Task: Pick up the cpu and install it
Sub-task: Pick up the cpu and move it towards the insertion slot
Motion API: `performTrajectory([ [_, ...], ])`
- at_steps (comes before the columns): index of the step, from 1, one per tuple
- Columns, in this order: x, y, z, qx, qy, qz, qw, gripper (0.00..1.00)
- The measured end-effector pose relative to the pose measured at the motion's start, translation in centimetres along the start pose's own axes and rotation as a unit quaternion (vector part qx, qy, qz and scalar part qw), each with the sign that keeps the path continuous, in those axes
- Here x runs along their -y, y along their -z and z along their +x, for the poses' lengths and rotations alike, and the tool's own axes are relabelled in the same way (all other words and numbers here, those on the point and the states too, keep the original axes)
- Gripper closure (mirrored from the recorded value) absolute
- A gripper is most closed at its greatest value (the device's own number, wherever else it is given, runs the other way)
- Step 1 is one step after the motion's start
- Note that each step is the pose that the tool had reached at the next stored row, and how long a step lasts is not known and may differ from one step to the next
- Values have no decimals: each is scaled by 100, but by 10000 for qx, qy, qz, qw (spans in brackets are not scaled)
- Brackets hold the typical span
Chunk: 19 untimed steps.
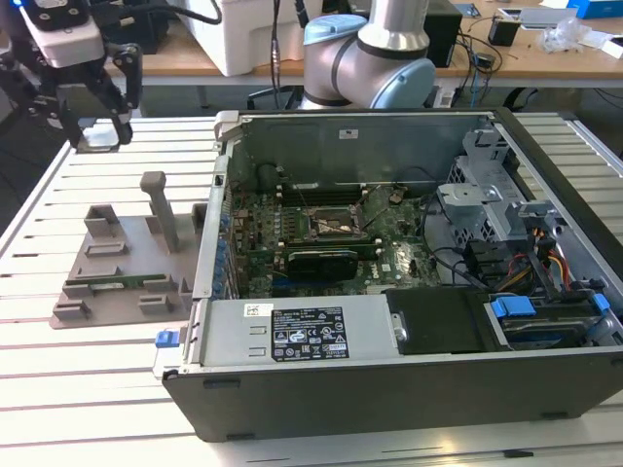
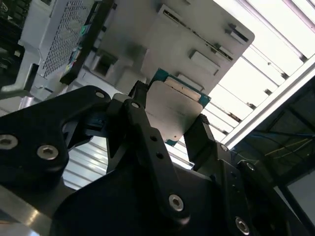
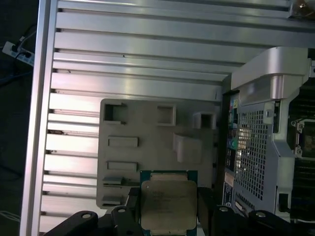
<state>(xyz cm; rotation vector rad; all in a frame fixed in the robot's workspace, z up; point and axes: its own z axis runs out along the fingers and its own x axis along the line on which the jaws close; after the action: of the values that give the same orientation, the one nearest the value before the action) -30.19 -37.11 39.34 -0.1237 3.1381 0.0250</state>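
Above the grey tray [image 3: 147,142], we note the claw [image 3: 167,214] clenched on the cpu [image 3: 169,196]; square chip, metal top facing the first wrist view.

We see the gripper [image 1: 97,128] at about 10 o'clock in the exterior view. It hangs fingers-down from a white wrist [image 1: 60,29], raised above the surface. The grey arm [image 1: 375,49] shows a bent joint at 12 o'clock, well apart from the gripper. In both wrist views we log the black fingers [image 2: 198,140] clamped on two opposite edges of the cpu [image 3: 169,204], held flat between them.
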Motion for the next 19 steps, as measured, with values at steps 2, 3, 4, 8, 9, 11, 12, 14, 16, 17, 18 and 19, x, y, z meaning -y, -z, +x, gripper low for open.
performTrajectory([
  [2,8,-1,-96,1,1,0,10000,45],
  [3,15,-1,-195,1,-1,0,10000,45],
  [4,26,-1,-324,1,1,0,10000,45],
  [8,46,-1,-584,1,0,-1,10000,45],
  [9,50,-1,-633,1,-1,0,10000,45],
  [11,59,-1,-736,0,1,0,10000,45],
  [12,64,-1,-804,1,0,0,10000,45],
  [14,69,-1,-878,0,0,0,10000,45],
  [16,81,-1,-1029,0,-1,0,10000,45],
  [17,88,-1,-1111,0,1,0,10000,45],
  [18,93,-2,-1179,1,0,0,10000,45],
  [19,97,-2,-1224,0,-1,0,10000,45],
])
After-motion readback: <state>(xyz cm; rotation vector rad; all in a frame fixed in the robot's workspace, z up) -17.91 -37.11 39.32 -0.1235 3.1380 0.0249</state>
